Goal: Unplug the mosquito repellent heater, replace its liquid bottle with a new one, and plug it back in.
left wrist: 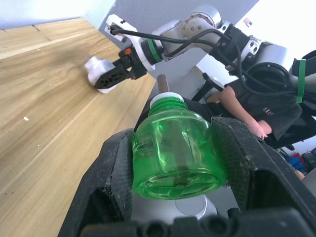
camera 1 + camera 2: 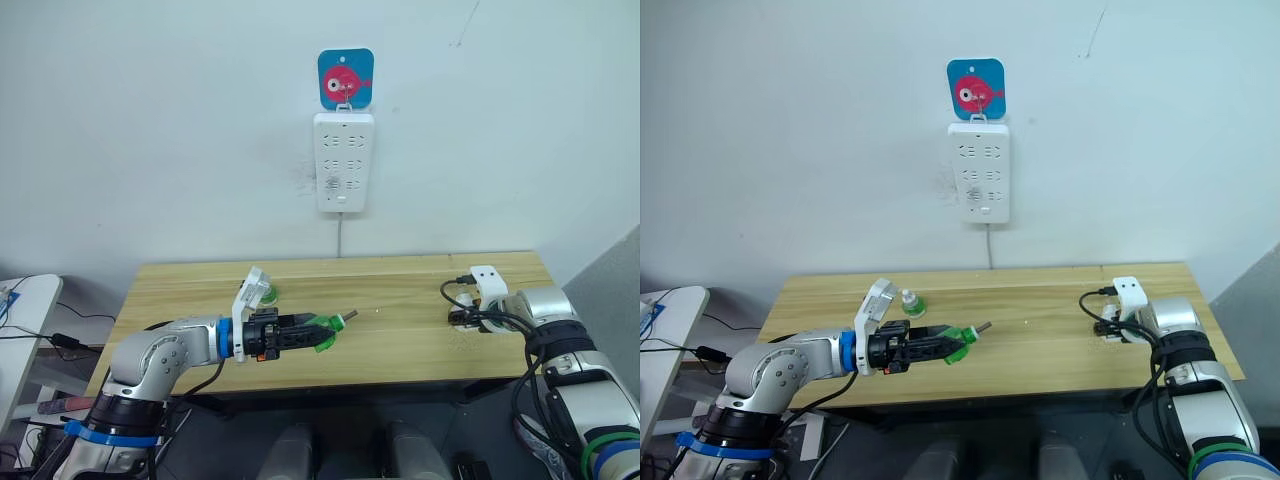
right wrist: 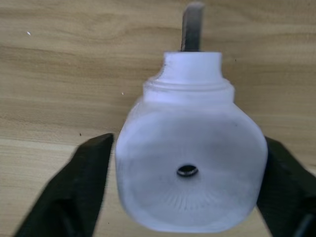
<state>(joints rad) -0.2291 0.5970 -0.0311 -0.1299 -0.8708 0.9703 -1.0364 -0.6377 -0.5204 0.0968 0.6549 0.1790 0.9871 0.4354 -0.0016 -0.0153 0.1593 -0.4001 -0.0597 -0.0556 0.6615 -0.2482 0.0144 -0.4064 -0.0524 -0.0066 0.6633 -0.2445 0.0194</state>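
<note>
A green liquid bottle (image 1: 175, 148) with a white neck and dark wick lies on its side well above the table, my left gripper (image 2: 318, 333) shut on its body. Its wick points toward my right arm. A second green bottle (image 2: 268, 293) stands on the table behind my left wrist. At the table's right end my right gripper (image 3: 187, 197) is opening around the white mosquito repellent heater (image 3: 190, 148), low over the wood. The heater's domed face with its centre hole faces the wrist camera, and a dark stub sticks out beyond its neck.
The wooden table (image 2: 400, 290) stands against a white wall. A tall white power strip (image 2: 344, 162) hangs on that wall above the table's middle, its cord dropping behind the table. Above it is a blue card with a red fish (image 2: 345, 78).
</note>
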